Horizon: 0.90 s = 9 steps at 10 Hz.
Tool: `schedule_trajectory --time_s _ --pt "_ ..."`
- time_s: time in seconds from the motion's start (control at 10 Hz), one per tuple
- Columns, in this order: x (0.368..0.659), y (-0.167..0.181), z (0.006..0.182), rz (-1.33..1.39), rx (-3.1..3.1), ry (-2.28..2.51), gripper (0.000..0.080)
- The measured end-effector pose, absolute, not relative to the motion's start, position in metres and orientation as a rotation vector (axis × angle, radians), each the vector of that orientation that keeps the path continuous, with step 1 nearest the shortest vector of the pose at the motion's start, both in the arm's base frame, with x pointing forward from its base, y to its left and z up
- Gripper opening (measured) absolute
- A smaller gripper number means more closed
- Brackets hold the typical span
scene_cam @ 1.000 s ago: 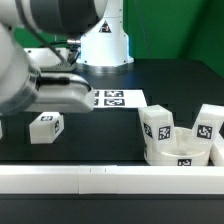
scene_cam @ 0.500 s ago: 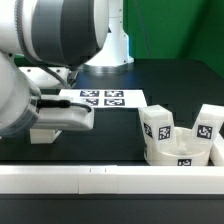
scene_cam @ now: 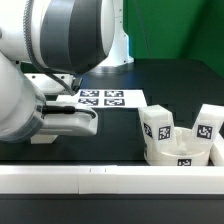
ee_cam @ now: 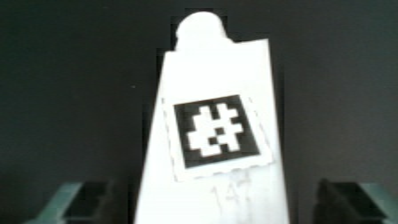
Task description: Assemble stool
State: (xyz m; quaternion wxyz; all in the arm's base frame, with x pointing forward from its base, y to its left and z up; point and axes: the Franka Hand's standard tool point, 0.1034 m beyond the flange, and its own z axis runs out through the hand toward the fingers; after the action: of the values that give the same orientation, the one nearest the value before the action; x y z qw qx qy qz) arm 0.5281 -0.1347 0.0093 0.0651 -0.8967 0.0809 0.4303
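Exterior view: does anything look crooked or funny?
Yes. At the exterior view's right, the rightmost leg by the round seat leans tilted instead of standing straight. Nothing looks spilled or broken.

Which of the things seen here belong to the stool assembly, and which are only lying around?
Belong to the job: seat; two legs beside it; third leg, inside the open gripper.
Only lying about: marker board; long white rail.

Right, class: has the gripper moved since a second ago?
Yes. In the exterior view the gripper has swung down, now over the loose leg.
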Motion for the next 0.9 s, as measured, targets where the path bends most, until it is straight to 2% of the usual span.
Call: schedule_trajectory --time_s 0.1,0.2,0.7,0.9 --pt "0.528 -0.135 0.009 1.298 -2.706 0.244 0.0383" --pt "0.528 -0.135 0.009 1.298 -2.706 0.244 0.0327" --pt "0.530 -0.133 0.012 1.291 -2.712 0.243 0.0327" --pt "0.544 -0.122 0.034 1.269 -2.767 0.185 0.0327"
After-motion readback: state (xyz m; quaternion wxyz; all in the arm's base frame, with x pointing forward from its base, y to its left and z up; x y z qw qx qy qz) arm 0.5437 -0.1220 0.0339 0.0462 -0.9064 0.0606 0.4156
